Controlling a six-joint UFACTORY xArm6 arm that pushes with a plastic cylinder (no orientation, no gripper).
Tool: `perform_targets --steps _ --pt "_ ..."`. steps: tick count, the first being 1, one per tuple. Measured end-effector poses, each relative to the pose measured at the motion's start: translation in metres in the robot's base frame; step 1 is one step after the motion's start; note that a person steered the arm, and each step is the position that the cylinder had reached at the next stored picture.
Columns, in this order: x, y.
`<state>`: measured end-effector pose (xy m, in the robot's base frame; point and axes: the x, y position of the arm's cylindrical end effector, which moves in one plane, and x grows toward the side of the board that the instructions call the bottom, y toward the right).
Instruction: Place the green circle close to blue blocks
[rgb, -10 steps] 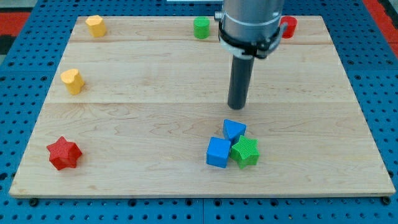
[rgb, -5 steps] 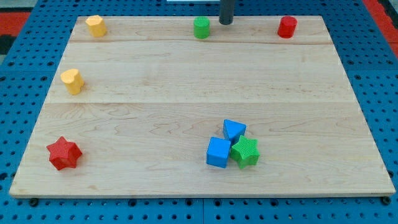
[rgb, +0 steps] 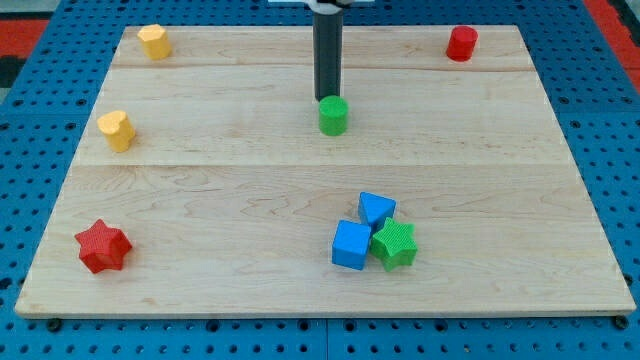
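Blocks are sitting in a tight cluster near the view's bottom: a blue cube, a smaller blue block above it, and a green star touching both. A red star is lying at the lower left. Farther up, the green circle is standing mid-board, well apart from the blue pair. My tip is pressing against its top side, a bare rod grasping nothing. Two yellow blocks and a red cylinder are resting toward the wooden board's left and top edges.
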<state>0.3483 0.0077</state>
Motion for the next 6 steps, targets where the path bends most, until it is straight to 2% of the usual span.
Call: perform_targets --steps 3,4,6 --pt "0.105 0.007" --pt "0.115 0.007" --pt "0.109 0.003"
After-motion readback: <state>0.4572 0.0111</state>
